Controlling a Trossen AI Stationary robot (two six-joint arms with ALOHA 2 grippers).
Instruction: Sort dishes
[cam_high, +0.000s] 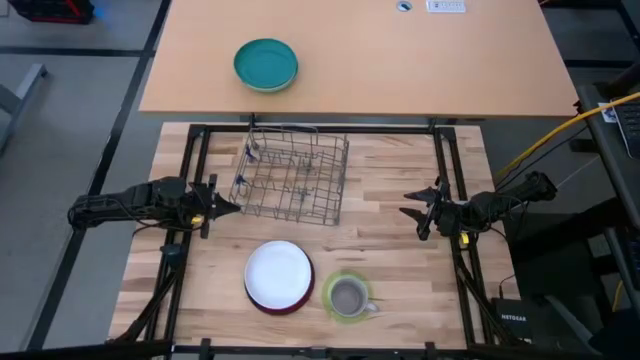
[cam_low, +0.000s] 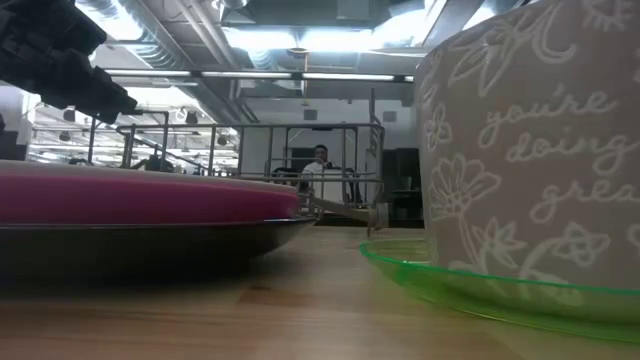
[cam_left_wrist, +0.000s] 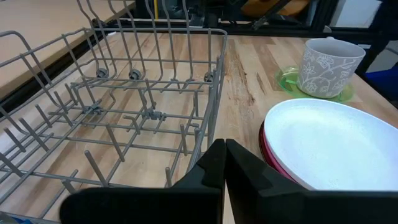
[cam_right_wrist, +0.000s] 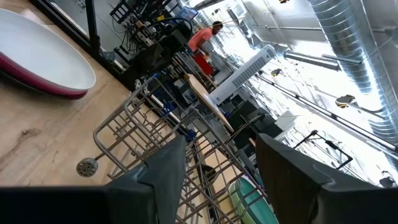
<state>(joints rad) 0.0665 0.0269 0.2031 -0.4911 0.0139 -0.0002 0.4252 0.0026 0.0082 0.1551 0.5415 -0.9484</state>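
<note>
A round white plate lies on the magenta plate near the table's near edge. Right of them a grey mug stands upright in the lime-green saucer. The wire dish rack stands at the table's far edge. My left gripper is shut and empty, just left of the rack and above the table. My right gripper is open and empty, right of the rack. In the left wrist view the white plate, mug and rack show past my shut fingers.
A teal bowl sits on the far tan table. Black frame rails run along both sides of the butcher-block table. A person shows in the room behind; another person shows in the right wrist view.
</note>
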